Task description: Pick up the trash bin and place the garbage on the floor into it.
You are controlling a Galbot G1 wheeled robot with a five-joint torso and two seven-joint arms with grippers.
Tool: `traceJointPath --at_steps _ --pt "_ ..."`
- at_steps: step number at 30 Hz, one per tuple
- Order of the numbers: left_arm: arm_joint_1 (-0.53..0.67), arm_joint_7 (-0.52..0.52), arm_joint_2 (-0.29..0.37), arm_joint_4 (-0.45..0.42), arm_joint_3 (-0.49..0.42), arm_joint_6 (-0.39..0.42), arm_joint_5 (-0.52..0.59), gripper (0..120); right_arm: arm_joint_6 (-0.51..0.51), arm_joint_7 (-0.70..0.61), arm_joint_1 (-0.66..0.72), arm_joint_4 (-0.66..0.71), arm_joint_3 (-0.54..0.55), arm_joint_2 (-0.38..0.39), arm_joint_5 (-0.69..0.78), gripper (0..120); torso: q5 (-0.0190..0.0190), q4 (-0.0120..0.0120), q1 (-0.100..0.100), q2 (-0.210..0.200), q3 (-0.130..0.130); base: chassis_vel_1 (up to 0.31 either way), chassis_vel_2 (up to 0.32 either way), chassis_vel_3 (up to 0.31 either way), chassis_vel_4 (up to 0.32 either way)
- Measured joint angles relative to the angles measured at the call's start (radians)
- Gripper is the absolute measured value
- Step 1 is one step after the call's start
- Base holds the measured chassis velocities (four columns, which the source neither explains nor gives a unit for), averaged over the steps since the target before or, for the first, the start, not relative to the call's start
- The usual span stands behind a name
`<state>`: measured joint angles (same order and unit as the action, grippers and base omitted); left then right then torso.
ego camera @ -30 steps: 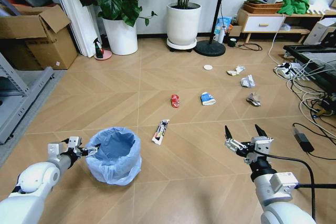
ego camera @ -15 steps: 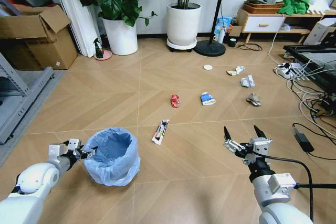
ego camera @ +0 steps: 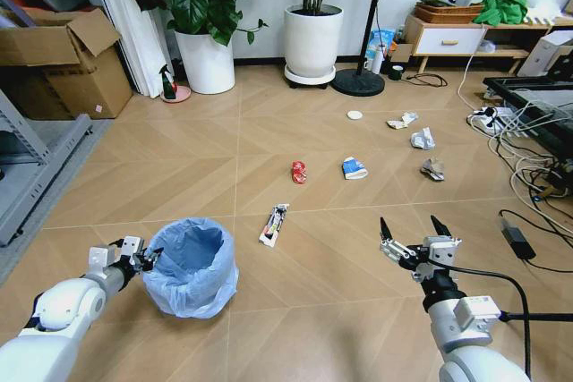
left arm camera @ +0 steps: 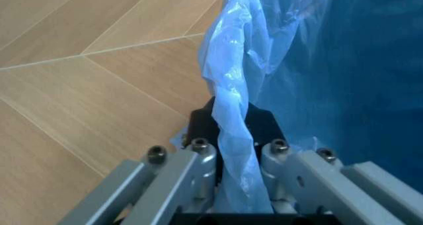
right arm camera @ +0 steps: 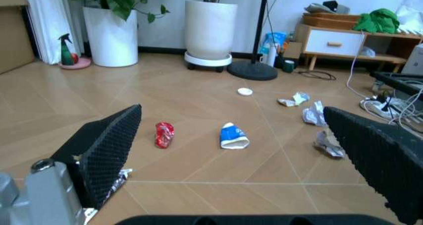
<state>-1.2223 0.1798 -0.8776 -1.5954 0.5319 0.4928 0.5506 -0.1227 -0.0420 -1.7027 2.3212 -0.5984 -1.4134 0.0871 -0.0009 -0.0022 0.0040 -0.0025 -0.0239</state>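
A living-room floor (ego camera: pixel 295 310) of light brown chevron planks runs from the robot out to the big white plant pots (ego camera: pixel 312 40) and a low shelf (ego camera: pixel 448 38) against the far wall.

Nearest, on the robot's left, the left gripper (ego camera: pixel 141 257) is clamped on the rim of the trash bin (ego camera: pixel 192 266); the left wrist view shows its fingers (left arm camera: pixel 198 160) pressed together on a fold of the light-blue bag at the bin's edge. Over the last second the bin has slid slightly down and left in the head view while the litter beyond kept its place, so the arm appears to be drawing the bin in or starting to lift it. I judge the pick-up of the bin is under way and no litter has gone in yet. The bin stands upright, mouth open to the ceiling, its long axis vertical.

On the right, the right gripper (ego camera: pixel 417 237) hovers above bare floor with its fingers spread wide and holding nothing; it has stayed almost still.

Just past the bin lies the long white wrapper (ego camera: pixel 274 224), its long axis running away from the robot and tilted a touch to the right. Further out sit the red can (ego camera: pixel 299 172) and the blue-and-white carton (ego camera: pixel 354 168) side by side, then the grey paper wad (ego camera: pixel 433 169), the white paper wads (ego camera: pixel 422 139), and farthest the white disc (ego camera: pixel 355 115)
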Motion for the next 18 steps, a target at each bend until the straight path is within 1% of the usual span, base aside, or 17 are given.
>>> traceJointPath --at_steps 2,8,12,15,16,18 --pt "0.000 0.000 0.000 -0.003 0.000 -0.006 0.000 0 0.000 -0.002 0.002 -0.002 0.002 0.000 0.000 100 0.0000 0.0000 0.000 0.000 0.000 0.000 0.000 0.000 0.000" --pt "-0.009 -0.014 -0.010 -0.017 0.004 -0.013 -0.001 0 -0.001 -0.008 0.007 -0.003 0.000 0.005 0.005 100 0.0003 0.0000 0.000 0.000 0.000 0.000 0.000 0.000 0.000" --pt "-0.035 -0.029 -0.028 -0.044 0.023 -0.017 0.009 0 -0.009 -0.014 0.015 -0.003 -0.014 0.022 0.026 100 0.0003 0.0000 0.000 0.000 0.000 0.000 0.000 0.000 0.000" --pt "-0.071 -0.055 -0.049 -0.079 0.062 -0.010 0.031 0 -0.016 -0.024 0.024 -0.003 -0.027 0.033 0.047 100 -0.0006 0.0000 0.000 0.000 0.000 0.000 0.000 0.000 0.000" --pt "-0.071 -0.055 -0.049 -0.079 0.062 -0.010 0.031 0 -0.016 -0.024 0.024 -0.003 -0.027 0.033 0.047 100 -0.0006 0.0000 0.000 0.000 0.000 0.000 0.000 0.000 0.000" --pt "-0.100 -0.084 -0.067 -0.125 0.111 -0.001 0.059 0 -0.024 -0.036 0.034 -0.004 -0.038 0.043 0.066 100 0.0001 0.0002 0.000 0.000 0.000 0.000 0.000 0.000 0.000"
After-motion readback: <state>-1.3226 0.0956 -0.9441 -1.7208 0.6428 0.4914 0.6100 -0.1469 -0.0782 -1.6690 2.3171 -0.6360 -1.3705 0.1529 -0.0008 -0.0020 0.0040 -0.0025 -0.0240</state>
